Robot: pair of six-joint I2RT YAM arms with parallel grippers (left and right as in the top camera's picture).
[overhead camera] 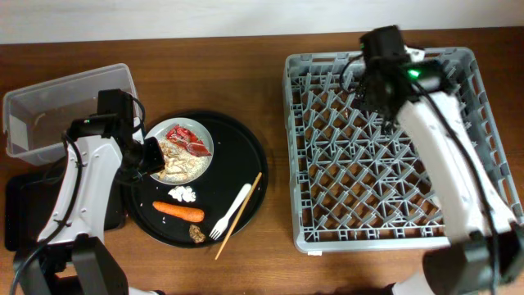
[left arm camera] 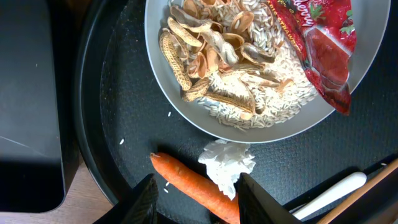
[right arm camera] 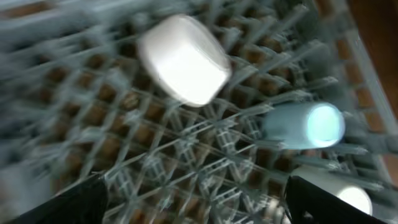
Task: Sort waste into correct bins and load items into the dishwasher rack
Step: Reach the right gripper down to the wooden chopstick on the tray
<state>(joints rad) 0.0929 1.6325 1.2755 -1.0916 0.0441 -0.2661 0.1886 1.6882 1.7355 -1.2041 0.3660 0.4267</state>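
Wooden tabletop (overhead camera: 274, 266), looks like cup-loading: right gripper (right arm camera: 196, 200) spread wide, empty, above white cup (right arm camera: 183, 59) lying in grey plastic lattice rack (overhead camera: 327, 205); left gripper (left arm camera: 202, 200) parted over orange carrot (left arm camera: 183, 179), staying still.

Obscured items: dishwasher rack (right arm camera: 205, 162), white cup (right arm camera: 183, 59) and light-blue cup (right arm camera: 305, 124), all smeared by blur in the right wrist view (a third white vessel (right arm camera: 339, 186), low right, kind unclear); plate (left arm camera: 373, 74) and red wrapper (left arm camera: 323, 50), cropped at the left wrist view's top; flat black tray (overhead camera: 20, 209), half under the left arm (overhead camera: 82, 188).
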